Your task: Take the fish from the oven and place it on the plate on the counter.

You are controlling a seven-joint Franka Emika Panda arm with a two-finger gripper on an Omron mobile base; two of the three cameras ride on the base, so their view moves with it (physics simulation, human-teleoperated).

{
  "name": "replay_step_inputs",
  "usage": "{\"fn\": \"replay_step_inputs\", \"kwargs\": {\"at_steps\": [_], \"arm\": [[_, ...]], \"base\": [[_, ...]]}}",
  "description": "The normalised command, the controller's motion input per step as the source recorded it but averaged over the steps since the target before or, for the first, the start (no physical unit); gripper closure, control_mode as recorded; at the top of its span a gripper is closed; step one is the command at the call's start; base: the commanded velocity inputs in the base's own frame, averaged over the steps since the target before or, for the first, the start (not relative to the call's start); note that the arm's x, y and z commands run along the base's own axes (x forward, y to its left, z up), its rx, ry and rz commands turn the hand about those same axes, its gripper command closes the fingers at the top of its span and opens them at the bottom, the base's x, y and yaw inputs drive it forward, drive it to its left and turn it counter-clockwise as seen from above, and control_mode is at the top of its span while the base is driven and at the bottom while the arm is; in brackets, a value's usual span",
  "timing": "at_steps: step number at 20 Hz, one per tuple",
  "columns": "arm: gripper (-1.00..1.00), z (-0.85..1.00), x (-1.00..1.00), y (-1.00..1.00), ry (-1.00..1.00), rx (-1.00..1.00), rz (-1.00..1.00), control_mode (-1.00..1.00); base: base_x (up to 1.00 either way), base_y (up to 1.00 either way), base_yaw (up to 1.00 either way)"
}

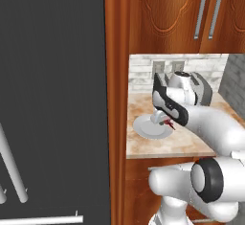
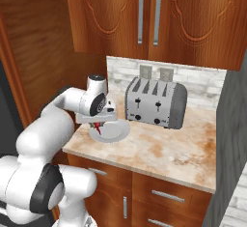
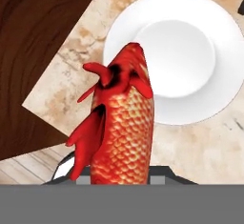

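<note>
My gripper (image 2: 98,123) is shut on the fish (image 3: 124,127), a red-orange scaly fish that rises from between the fingers in the hand view. It hangs just above the near-left rim of the round white plate (image 3: 214,85) on the beige mottled counter (image 3: 71,75). In the left base view the fish (image 1: 168,123) shows as a small red spot under the gripper (image 1: 165,120), over the plate's (image 1: 146,129) right side. In the right base view the fish (image 2: 98,127) sits over the plate's (image 2: 116,132) left edge. The fridge's dark front (image 1: 48,99) stands at the left.
A silver four-slot toaster (image 2: 155,101) stands on the counter (image 2: 159,148) right behind the plate, against the tiled wall. Wooden upper cabinets (image 2: 149,18) hang above. A tall wooden panel (image 1: 117,99) separates the fridge from the counter. A grey wall (image 2: 231,139) closes the right.
</note>
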Motion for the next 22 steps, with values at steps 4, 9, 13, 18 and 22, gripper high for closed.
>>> {"fn": "replay_step_inputs", "kwargs": {"at_steps": [4, 9, 13, 18, 22], "arm": [[1.0, -0.56, 0.66, -0.05, 0.08, 0.0, 0.01, -1.0], [1.0, -0.14, 0.44, -0.08, 0.14, 0.0, 0.1, -1.0], [1.0, 0.0, 0.59, 0.0, 0.08, 0.0, 0.08, -1.0], [1.0, -0.14, 0.58, 0.0, 0.06, 0.0, 0.06, -1.0], [1.0, -0.34, 0.16, 0.0, 0.02, 0.0, 0.04, -1.0]], "base": [[0.0, 0.0, 0.0], [0.0, 0.0, 0.0], [0.0, 0.0, 0.0], [0.0, 0.0, 0.0], [0.0, 0.0, 0.0]]}}
